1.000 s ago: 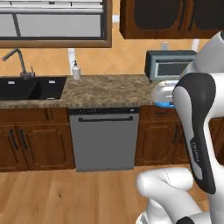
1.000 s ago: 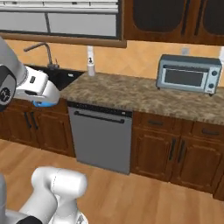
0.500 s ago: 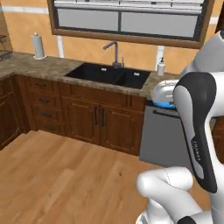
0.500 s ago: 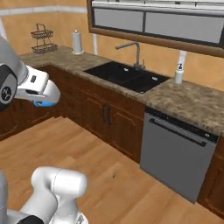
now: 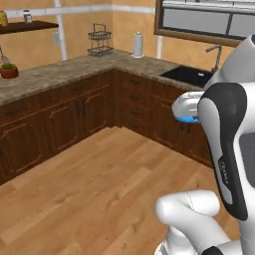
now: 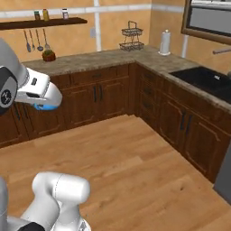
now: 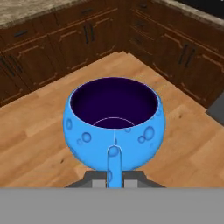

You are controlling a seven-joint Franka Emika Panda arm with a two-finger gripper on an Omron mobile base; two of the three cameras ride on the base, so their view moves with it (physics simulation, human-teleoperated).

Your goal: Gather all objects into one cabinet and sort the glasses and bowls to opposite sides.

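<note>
A bright blue mug [image 7: 114, 127] with a dark inside hangs over the wooden floor, upright, its handle pointing back at the hand. My gripper [image 7: 114, 178] is shut on that handle. In the left base view a sliver of the blue mug [image 5: 188, 119] peeks out under the white hand, to the left of the arm. The right base view shows the blue mug [image 6: 44, 107] under the hand at the left, at about counter height. The cabinet and the bowls are out of view.
An L-shaped stone counter [image 6: 113, 56] over dark base cupboards wraps the corner. It bears a wire rack [image 6: 131, 37], a paper towel roll [image 6: 165, 42] and a sink [image 6: 205, 81]. A wall shelf [image 6: 40, 21] hangs at left. Wooden floor [image 5: 89, 184] lies open in front.
The whole picture has swept sideways, so the base has turned left, from the dishwasher and sink to the corner counters. The hand still holds the blue mug the same way.
</note>
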